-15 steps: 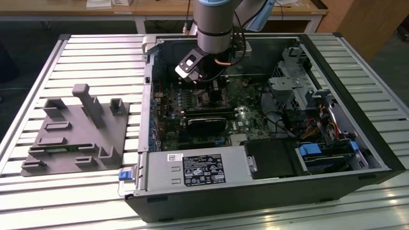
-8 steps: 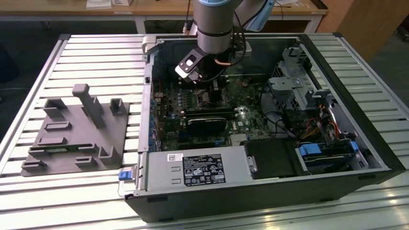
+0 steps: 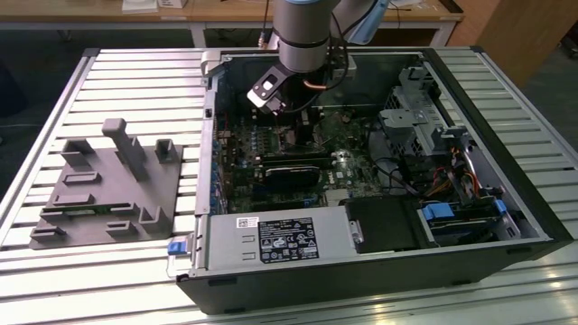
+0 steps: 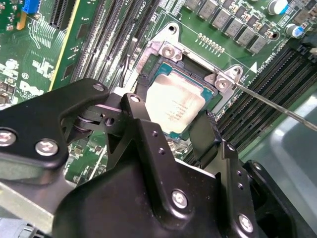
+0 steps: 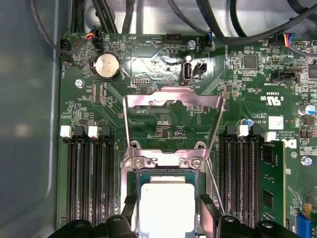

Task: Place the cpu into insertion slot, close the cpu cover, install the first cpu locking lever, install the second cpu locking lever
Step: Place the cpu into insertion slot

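Observation:
The cpu (image 4: pixel 176 105), a small silver-grey square chip, lies in the insertion slot (image 4: pixel 167 50), whose bright metal rim shows around it. In both wrist views my gripper (image 4: pixel 173 110) straddles the chip, its black fingers (image 4: pixel 204 133) standing open beside two opposite edges. The same cpu (image 5: pixel 166 206) shows between the fingers below the slot's rim (image 5: pixel 163 161). The cpu cover (image 5: pixel 173 97), a thin silver frame with a big window, stands swung open behind the slot. A thin wire locking lever (image 4: pixel 270 105) juts out unlatched beside the slot. In the exterior view the gripper (image 3: pixel 291 125) reaches down inside the open computer case.
Long black memory slots (image 5: pixel 89 183) flank the socket, with a green memory stick (image 5: pixel 270 183) in one. Black cables (image 5: pixel 114 15) run along the board's edge. In the exterior view, a grey fixture plate (image 3: pixel 108 189) lies left of the case, and a power supply (image 3: pixel 280 240) sits at the front.

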Tool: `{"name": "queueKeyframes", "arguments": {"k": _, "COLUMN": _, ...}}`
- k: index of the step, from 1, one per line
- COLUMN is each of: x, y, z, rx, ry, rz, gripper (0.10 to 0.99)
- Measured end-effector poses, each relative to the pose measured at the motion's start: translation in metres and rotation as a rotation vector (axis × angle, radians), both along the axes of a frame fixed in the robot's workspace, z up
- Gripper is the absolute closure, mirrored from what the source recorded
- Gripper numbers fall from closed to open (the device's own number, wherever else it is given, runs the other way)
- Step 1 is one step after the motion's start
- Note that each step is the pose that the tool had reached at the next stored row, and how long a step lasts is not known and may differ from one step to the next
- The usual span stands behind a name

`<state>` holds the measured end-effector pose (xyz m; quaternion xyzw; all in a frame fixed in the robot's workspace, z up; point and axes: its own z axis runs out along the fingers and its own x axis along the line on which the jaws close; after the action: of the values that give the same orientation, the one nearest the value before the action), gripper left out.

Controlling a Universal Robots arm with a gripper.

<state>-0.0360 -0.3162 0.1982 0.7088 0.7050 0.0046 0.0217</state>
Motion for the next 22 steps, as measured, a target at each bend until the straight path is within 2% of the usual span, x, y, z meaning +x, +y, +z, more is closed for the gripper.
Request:
{"name": "queueKeyframes", "arguments": {"k": 6, "x": 0.0, "y": 0.0, "z": 0.0064, "rx": 0.0, "ry": -0.0012, "rz": 0.0, "gripper": 0.475}}
{"name": "queueKeyframes", "arguments": {"k": 19, "x": 0.0, "y": 0.0, "z": 0.0069, "rx": 0.0, "ry": -0.0013, "rz": 0.0, "gripper": 0.475}}
{"name": "queueKeyframes", "arguments": {"k": 21, "x": 0.0, "y": 0.0, "z": 0.007, "rx": 0.0, "ry": -0.0013, "rz": 0.0, "gripper": 0.486}}
{"name": "queueKeyframes", "arguments": {"k": 22, "x": 0.0, "y": 0.0, "z": 0.007, "rx": 0.0, "ry": -0.0013, "rz": 0.0, "gripper": 0.553}}
